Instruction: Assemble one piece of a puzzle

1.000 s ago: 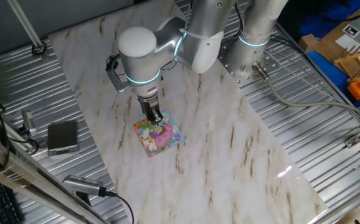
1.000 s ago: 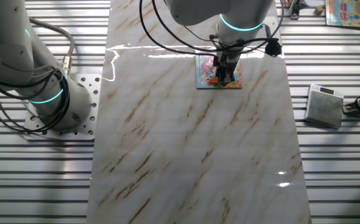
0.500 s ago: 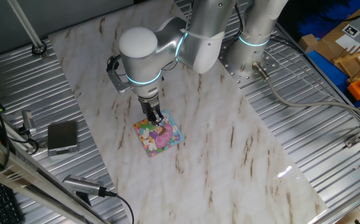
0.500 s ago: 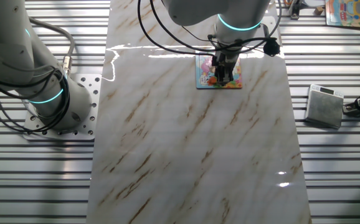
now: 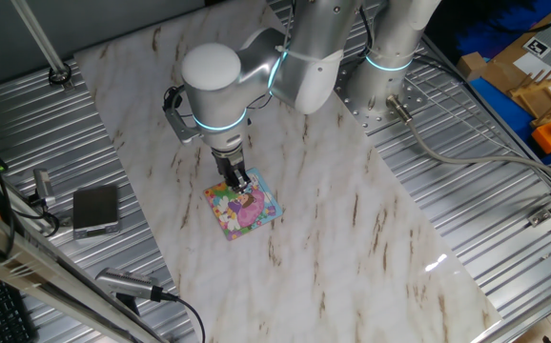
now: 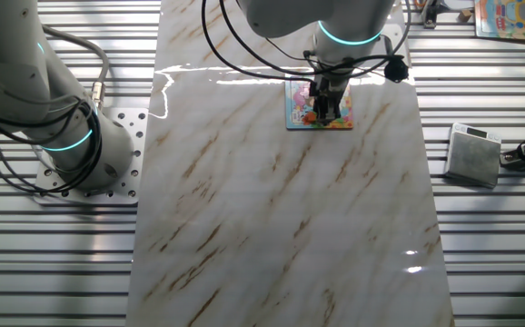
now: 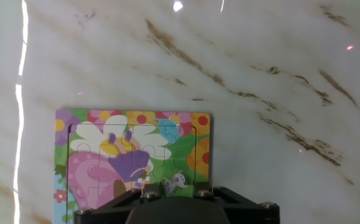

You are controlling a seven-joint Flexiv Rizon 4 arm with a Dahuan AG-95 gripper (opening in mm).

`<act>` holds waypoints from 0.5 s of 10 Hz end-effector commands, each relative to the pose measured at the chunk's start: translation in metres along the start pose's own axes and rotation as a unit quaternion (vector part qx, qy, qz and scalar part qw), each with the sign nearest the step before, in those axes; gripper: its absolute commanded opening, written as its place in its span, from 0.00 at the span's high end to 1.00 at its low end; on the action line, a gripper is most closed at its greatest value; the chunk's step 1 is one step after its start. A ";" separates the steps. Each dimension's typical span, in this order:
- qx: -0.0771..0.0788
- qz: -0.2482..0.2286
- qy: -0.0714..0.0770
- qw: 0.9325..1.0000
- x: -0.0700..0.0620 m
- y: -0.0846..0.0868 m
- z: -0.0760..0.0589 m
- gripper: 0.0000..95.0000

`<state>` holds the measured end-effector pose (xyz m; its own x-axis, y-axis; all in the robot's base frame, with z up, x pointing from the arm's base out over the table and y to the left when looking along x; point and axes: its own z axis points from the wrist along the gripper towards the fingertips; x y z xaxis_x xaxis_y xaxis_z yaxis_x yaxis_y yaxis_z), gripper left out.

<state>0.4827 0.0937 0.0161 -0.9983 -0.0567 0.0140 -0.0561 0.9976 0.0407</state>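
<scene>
The puzzle [image 5: 249,211] [image 6: 297,109] [image 7: 105,155] is a small colourful square lying flat on the marble board. My gripper [image 5: 240,180] [image 6: 327,111] [image 7: 177,191] points straight down onto the edge of the puzzle nearest the arm. In the hand view a small green bit of the puzzle's surface shows between the black jaws at the puzzle's lower right part. The jaws look a little open above it. The gripper body hides the puzzle's lower edge there.
The marble board [image 5: 352,219] rests on a ribbed metal table. A grey box [image 5: 95,210] [image 6: 473,154] with cables lies beside the board. A second arm's base [image 6: 72,136] stands on the other side. Orange and blue items [image 5: 542,105] sit far off.
</scene>
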 end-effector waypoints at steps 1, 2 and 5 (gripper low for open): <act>0.001 0.001 -0.001 1.000 0.002 0.000 0.001 1.00; 0.000 0.001 -0.001 1.000 0.003 0.000 0.001 1.00; 0.000 0.000 -0.002 1.000 0.003 0.000 0.002 1.00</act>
<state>0.4795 0.0935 0.0145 -0.9984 -0.0554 0.0115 -0.0549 0.9977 0.0397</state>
